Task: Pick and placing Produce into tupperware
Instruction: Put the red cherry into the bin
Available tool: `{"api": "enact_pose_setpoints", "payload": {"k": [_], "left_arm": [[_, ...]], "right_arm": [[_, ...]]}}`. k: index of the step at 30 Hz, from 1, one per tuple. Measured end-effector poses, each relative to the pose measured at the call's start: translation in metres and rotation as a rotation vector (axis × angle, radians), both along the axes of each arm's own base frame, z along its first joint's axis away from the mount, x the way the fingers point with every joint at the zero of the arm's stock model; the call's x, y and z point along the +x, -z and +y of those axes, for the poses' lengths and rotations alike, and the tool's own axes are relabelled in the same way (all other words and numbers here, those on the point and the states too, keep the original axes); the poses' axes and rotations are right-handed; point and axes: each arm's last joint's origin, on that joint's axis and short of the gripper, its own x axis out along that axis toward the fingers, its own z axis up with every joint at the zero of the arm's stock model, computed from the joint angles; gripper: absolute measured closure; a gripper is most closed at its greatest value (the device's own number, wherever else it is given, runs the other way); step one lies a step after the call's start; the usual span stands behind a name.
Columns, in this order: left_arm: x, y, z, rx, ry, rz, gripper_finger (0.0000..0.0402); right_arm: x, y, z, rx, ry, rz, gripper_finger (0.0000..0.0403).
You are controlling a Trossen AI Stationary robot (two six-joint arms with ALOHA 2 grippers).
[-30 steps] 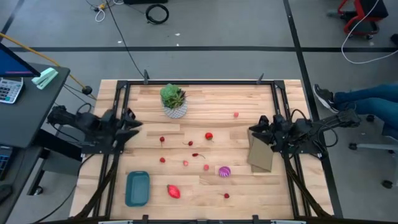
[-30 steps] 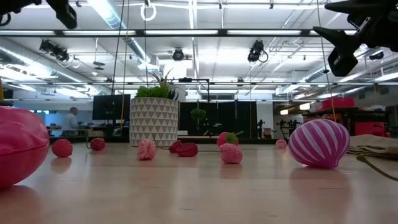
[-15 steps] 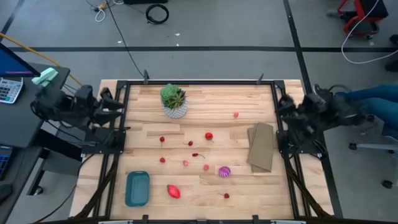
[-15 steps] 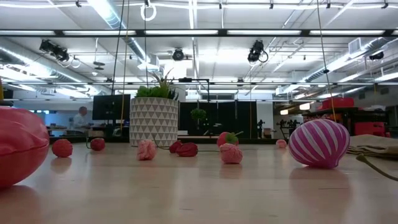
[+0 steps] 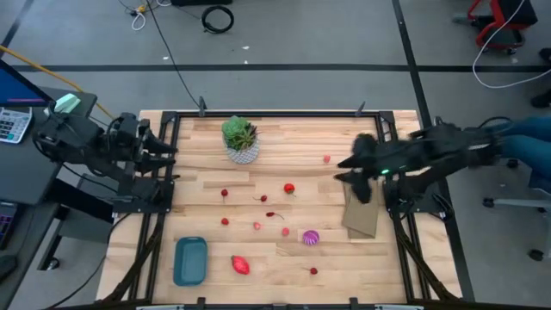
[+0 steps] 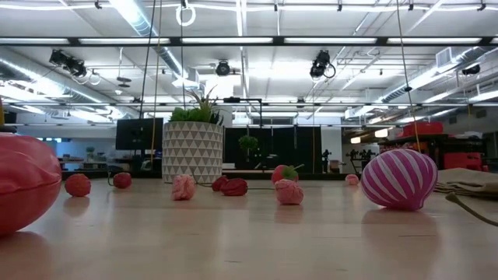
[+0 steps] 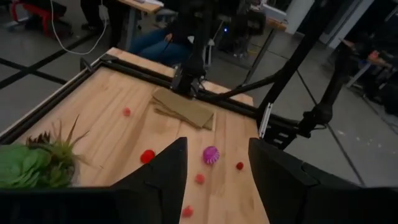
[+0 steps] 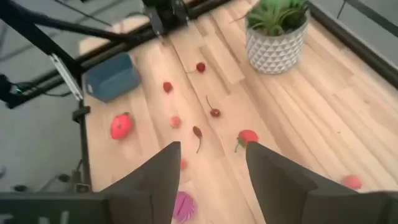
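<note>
We saw no progress on the task at this moment: the tupperware [image 5: 190, 261] sat empty near the front-left corner of the table [image 5: 301, 133], and every piece of produce lay loose on the wood.

Places taken from the tupperware:
- oval red-pink piece [image 5: 240, 264]: just beside it, to its right, not touching
- purple ribbed ball [image 5: 310, 238]: farther right, near the tan folded cloth [image 5: 362, 207]
- tiny red pieces [image 5: 225, 221]: scattered behind and to the right, toward the potted plant [image 5: 240, 138]; one larger red one [image 5: 289, 188] mid-table, one far one [image 5: 327, 158] well apart, one [image 5: 313, 270] at the front, right of the oval piece

Left gripper [image 7: 212, 177] hung off the table's left edge, behind the tupperware, fingers partly open with nothing between them. Right gripper [image 8: 208, 177] hovered over the right side of the table, above the tan cloth's far end, well apart from the tupperware; fingers parted, holding nothing.

We judged the whole job left: each piece needed picking and dropping into the tupperware. The oval piece looked the shortest carry; the tiny ones looked fiddly and prone to rolling.
</note>
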Motion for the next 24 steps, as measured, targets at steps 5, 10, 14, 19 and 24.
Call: {"api": "enact_pose_setpoints", "payload": {"k": [5,10,14,19,24], "left_arm": [[0.013,-0.002,-0.005,0.005,0.002,-0.006,0.0221],[0.025,-0.005,-0.010,0.111,0.004,-0.034,0.0225],[0.034,-0.008,-0.013,0.123,0.007,-0.052,0.0223],[0.050,-0.003,-0.020,0.147,0.011,-0.004,0.0221],[0.065,0.011,-0.026,0.174,0.015,0.130,0.0223]], "right_arm": [[0.053,0.025,0.015,-0.012,0.000,0.035,0.0211],[0.100,0.054,0.025,-0.034,-0.007,0.056,0.0211],[0.130,0.084,0.040,0.011,-0.082,0.110,0.0211],[0.157,0.124,0.050,0.005,-0.083,0.209,0.0211],[0.170,0.154,0.061,0.069,-0.088,0.291,0.0211]]}}
